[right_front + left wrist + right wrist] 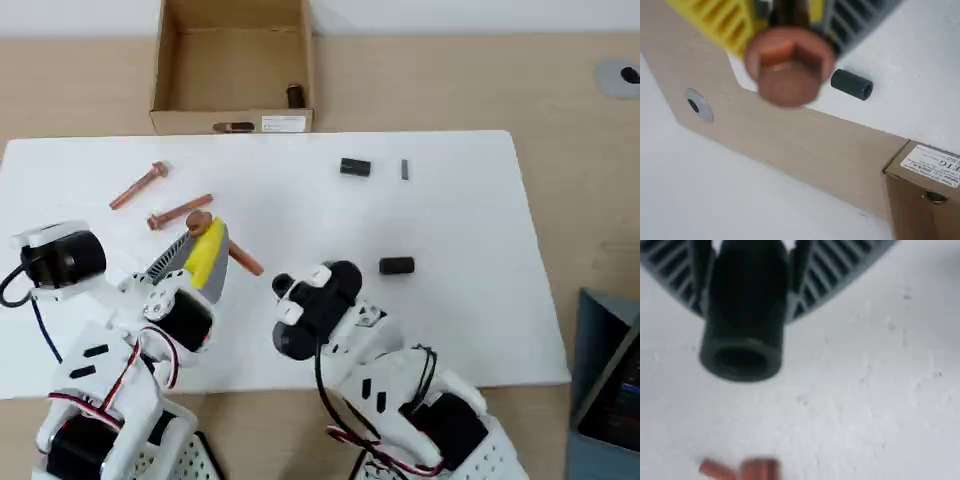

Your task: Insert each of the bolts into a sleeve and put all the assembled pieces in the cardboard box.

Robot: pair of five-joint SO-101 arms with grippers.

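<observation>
Two parts in hand. Left gripper (200, 232) clamped on copper hex-head bolt (790, 65); right gripper (747, 265) clamped on black cylindrical sleeve (742, 340). Brown cardboard box (160, 70) at 12 o'clock, well apart. Risk: bolt tip meeting the bore off-axis could jam, or lever the sleeve loose.
</observation>
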